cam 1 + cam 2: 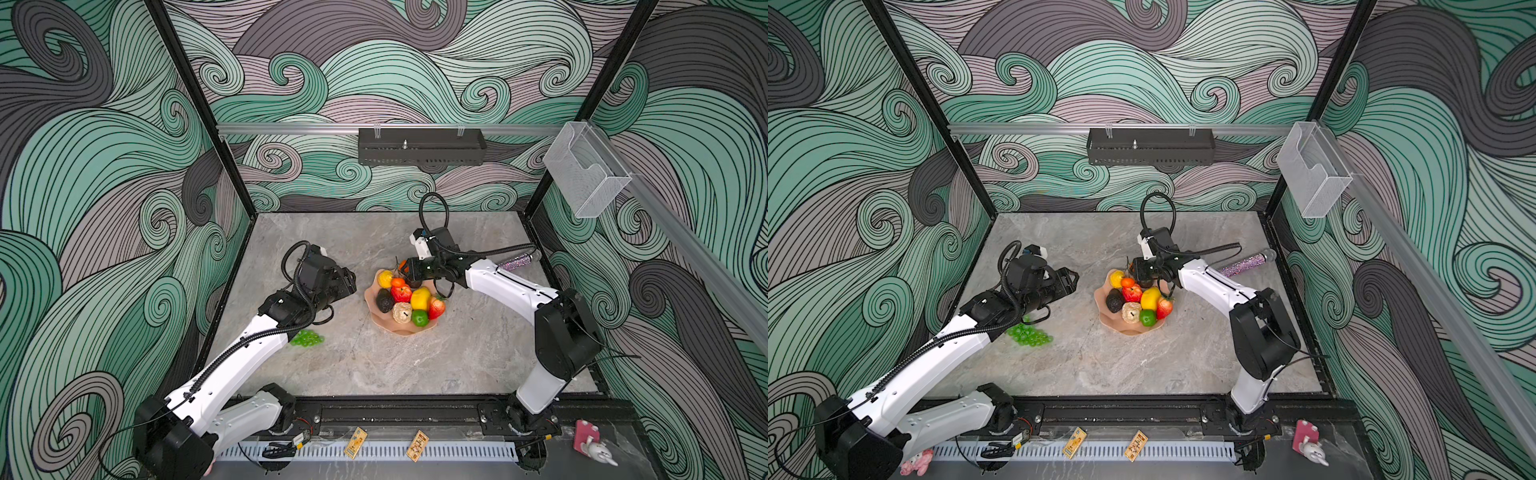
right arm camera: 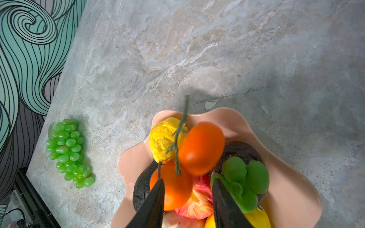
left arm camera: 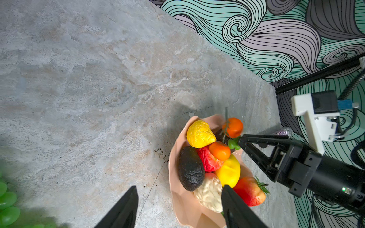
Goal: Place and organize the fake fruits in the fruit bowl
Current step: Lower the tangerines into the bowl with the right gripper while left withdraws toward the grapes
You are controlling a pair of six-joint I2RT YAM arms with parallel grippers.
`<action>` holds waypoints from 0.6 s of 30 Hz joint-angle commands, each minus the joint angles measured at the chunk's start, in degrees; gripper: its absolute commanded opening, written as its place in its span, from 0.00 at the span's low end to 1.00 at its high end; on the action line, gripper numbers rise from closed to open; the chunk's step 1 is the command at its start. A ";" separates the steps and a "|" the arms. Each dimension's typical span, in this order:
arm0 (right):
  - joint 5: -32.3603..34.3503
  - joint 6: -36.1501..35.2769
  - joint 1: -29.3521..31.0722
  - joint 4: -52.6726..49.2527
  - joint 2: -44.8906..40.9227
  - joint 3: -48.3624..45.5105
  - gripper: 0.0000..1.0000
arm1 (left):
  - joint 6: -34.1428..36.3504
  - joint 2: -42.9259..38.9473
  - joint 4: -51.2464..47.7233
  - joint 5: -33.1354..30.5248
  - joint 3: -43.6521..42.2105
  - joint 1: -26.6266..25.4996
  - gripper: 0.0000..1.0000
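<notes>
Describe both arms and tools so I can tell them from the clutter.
The left arm and right arm have white shells, black joints and black ribbed cable looping at the wrists. The left tool and right tool are black, with tapered pointed fingers; a white bracket carries the right wrist camera.

Walls: teal, grey and mauve wave wallpaper
Surface: grey marble tabletop
Rear wall: black perforated tray
Right wall: white wire-mesh box

The fruit bowl lies ahead of my left tool; my right tool crowds the fruit bowl's far rim.
</notes>
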 commanded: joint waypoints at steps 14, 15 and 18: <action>1.00 -1.11 -0.01 -2.15 -1.66 0.52 0.46 | 2.27 0.50 -2.47 0.19 1.07 2.90 0.69; 0.96 -1.14 0.04 -2.19 -2.22 0.34 0.46 | 2.39 0.84 -2.64 0.41 1.38 3.20 0.69; 1.53 -1.44 0.57 -2.17 -2.76 0.29 0.49 | 2.97 1.67 -3.15 0.90 2.05 3.92 0.69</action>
